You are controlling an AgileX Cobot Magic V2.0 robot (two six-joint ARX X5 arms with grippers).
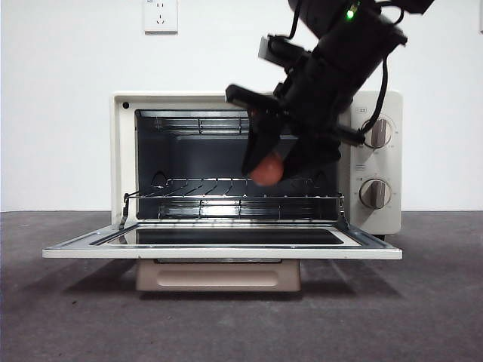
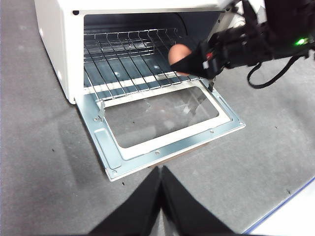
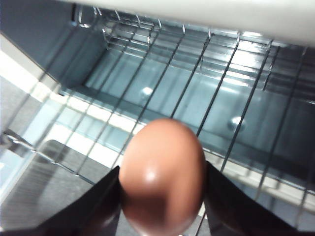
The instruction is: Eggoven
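The cream toaster oven [image 1: 121, 151] stands with its glass door [image 1: 226, 237] folded down flat and its wire rack [image 1: 226, 185] showing. My right gripper [image 1: 268, 167] is shut on the reddish-brown egg [image 1: 266, 170] and holds it at the oven's mouth, just above the right part of the rack. The egg is in the lower middle of the right wrist view [image 3: 162, 177], between the two black jaws, with the rack [image 3: 216, 83] below it. In the left wrist view the egg [image 2: 178, 52] and right gripper [image 2: 197, 61] hang over the rack [image 2: 123, 54]. My left gripper [image 2: 161, 196] is shut and empty, well back from the door [image 2: 162, 118].
Two knobs [image 1: 377, 133] [image 1: 374, 193] sit on the oven's right panel. The oven stands on a dark grey mat [image 1: 68, 317]. A wall socket [image 1: 160, 15] is on the white wall behind. The right arm's cable [image 2: 275, 73] hangs beside the oven.
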